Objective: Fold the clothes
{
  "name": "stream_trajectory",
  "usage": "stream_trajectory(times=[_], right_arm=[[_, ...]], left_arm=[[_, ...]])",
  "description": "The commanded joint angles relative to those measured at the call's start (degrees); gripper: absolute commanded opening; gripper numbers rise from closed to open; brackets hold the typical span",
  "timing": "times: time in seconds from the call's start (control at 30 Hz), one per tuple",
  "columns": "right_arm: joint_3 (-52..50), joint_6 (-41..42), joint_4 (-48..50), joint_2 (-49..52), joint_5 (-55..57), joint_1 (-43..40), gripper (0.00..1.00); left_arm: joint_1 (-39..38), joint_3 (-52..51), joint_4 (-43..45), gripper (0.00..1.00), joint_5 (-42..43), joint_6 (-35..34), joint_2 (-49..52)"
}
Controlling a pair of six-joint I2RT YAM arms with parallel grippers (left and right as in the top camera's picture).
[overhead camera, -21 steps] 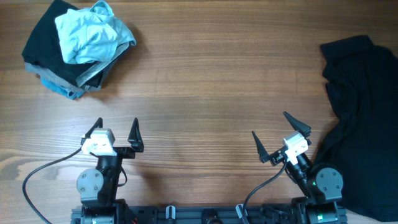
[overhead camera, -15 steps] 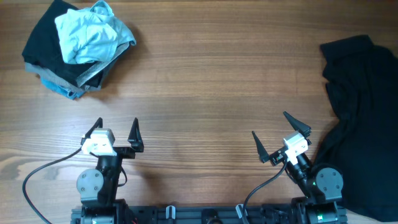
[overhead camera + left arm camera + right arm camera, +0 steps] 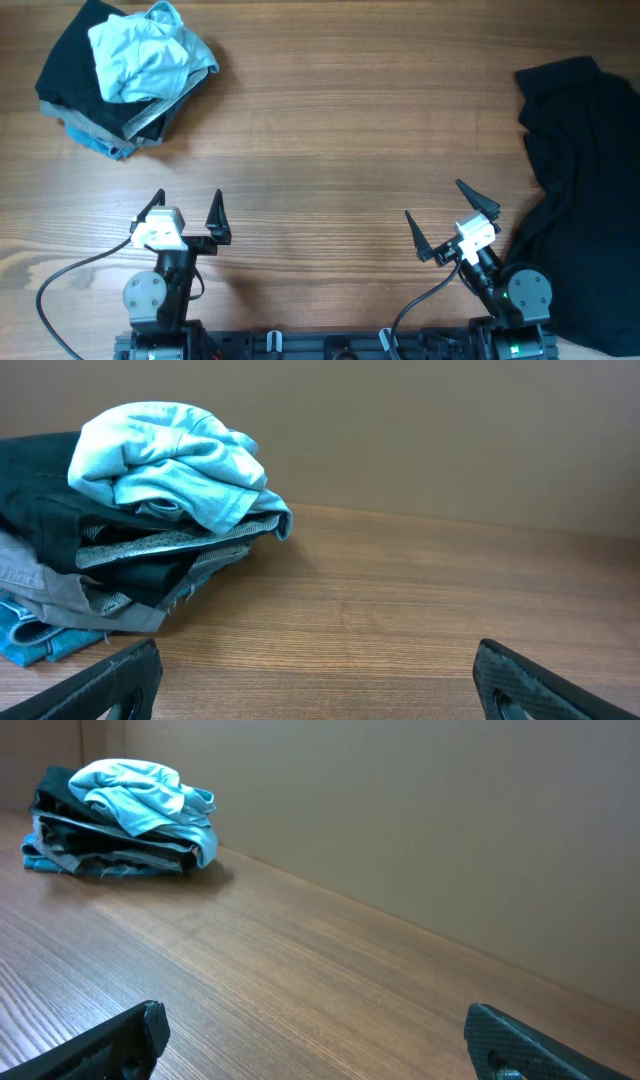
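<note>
Bench [image 3: 330, 130]: mid-brown wood with streaky lengthwise grain.
Shirt [image 3: 585, 190]: plain black.
Top garment [image 3: 150, 50]: pale blue, plain.
Dark garment [image 3: 65, 65] beneath it: black.
Grey layer [image 3: 150, 545]: fine speckled weave.
Bottom layer [image 3: 40, 645]: brighter blue.
Left end effector [image 3: 188, 200] and right end effector [image 3: 433, 200]: black fingers, white housings.
Wall [image 3: 400, 820]: flat beige.

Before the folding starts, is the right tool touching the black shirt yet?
Apart. The overhead view shows a strip of bare table between the open right tool and the edge of the black shirt; the tool holds nothing.
</note>
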Motion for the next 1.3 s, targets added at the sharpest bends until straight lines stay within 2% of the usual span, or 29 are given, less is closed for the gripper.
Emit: stream_trajectory(times=[0.0,0.63,0.73,1.1,1.2,1.27], right_arm=[[-0.1,-0.3,0.2,-0.1,-0.9,0.0,1.00],[0.0,-0.1,0.2,-0.1,-0.9,0.0,1.00],[-0.1,-2.1,2.4,-0.1,-0.7,0.0,1.00],[0.0,-3.3,0.8,-0.1,-0.7,0.0,1.00],[0.5,-3.1,1.7,-0.1,-0.9,0.0,1.00],[4.4,-0.3,1.6,0.0,0.2,0.0,1.00]], left_arm=[[0.4,-0.5,0.2,1.00,0.7,-0.5,0.1],[0.5,-0.5,0.2,1.00,0.5,-0.3,0.1],[0.5,-0.5,0.4,1.00,0.5,-0.3,0.1],[0.5,-0.5,1.1,1.00,1.1,-0.3,0.1],[0.5,-0.3,6.9,1.00,6.6,-0.3,0.1],[0.5,2.9,8.9,1.00,6.6,-0.3,0.2]])
